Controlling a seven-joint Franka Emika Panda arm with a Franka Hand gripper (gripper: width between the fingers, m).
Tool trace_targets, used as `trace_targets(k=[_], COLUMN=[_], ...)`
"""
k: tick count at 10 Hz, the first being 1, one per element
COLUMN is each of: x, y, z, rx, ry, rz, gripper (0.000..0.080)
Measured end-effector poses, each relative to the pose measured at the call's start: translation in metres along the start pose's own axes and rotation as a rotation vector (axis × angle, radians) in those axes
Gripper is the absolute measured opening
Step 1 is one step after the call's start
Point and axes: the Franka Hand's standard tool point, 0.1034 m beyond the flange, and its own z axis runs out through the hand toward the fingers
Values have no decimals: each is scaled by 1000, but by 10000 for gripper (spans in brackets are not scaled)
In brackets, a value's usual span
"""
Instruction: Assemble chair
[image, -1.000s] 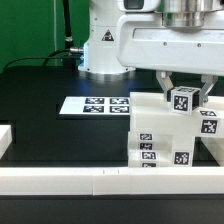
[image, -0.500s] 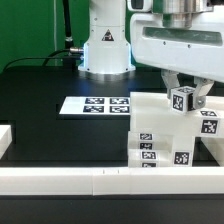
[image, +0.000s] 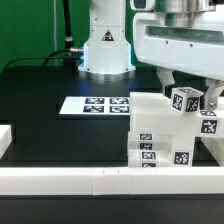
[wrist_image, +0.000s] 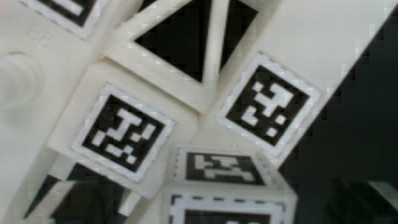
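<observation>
White plastic chair (image: 160, 135) parts are stacked just beside the marker board (image: 90, 104), on the exterior view's right of it. The gripper (image: 188, 93) is held over them, fingers spread either side of the top tagged block (image: 184, 101) and seemingly clear of it. Should a finger catch on withdrawal, that block could be dragged off its seat; only black-and-white square tags (wrist_image: 121, 130) are seen, and no writing is legible.

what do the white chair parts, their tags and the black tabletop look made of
Chair parts: probably moulded plastic, smooth matte white, thick with ribbed openings in the wrist view. Their tags: seemingly printed stickers, flat black-and-white. Tabletop: matte black, no glare; cloth or board, cannot tell.
</observation>
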Motion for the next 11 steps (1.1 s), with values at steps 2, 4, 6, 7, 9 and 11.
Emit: trace_targets(k=[2, 4, 6, 7, 9, 11], x=[1, 1, 1, 2, 3, 2], y=[0, 0, 1, 1, 2, 2], z=[0, 0, 0, 0, 0, 0], rx=[0, 0, 0, -12, -38, -59], ry=[0, 1, 1, 10, 27, 35], rz=[-158, -276, -460, -588, -813, -1001], gripper=[647, 649, 649, 649, 649, 649])
